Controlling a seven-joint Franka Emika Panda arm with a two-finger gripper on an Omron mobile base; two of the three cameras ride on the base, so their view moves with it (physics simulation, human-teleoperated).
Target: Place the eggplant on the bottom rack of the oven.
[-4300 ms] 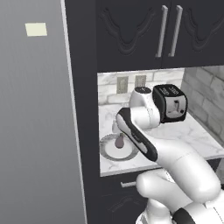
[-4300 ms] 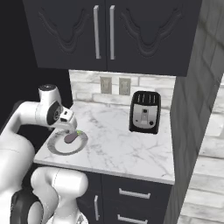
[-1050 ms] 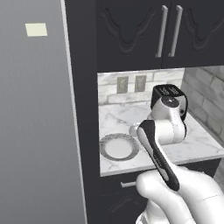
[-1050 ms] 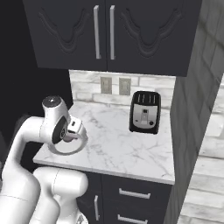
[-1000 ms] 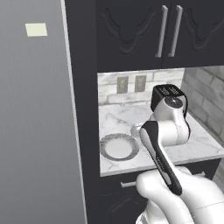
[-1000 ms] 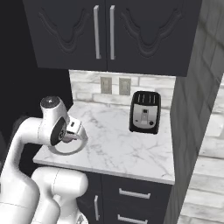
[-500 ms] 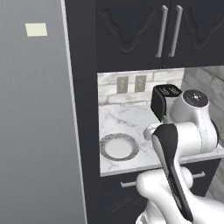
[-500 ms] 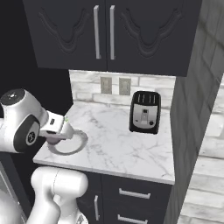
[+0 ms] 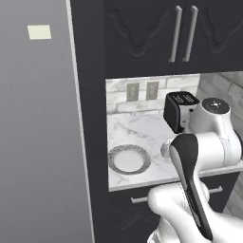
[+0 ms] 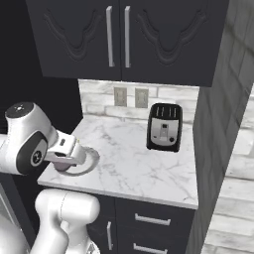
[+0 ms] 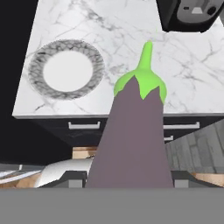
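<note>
Now the claw (image 11: 131, 177) is clamped on the eggplant (image 11: 133, 135) (green stem forward) in front of the marble counter (image 11: 183, 83).

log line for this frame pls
phase: carry | gripper: shut on eggplant | plate: bare on counter | toaster: on counter

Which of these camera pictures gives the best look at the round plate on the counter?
The hand view: the plate lies whole and unobstructed, its patterned rim and white middle plain. The left base view also shows it whole but flatter, at an angle. In the right base view the arm covers most of it, leaving a sliver of rim.
</note>
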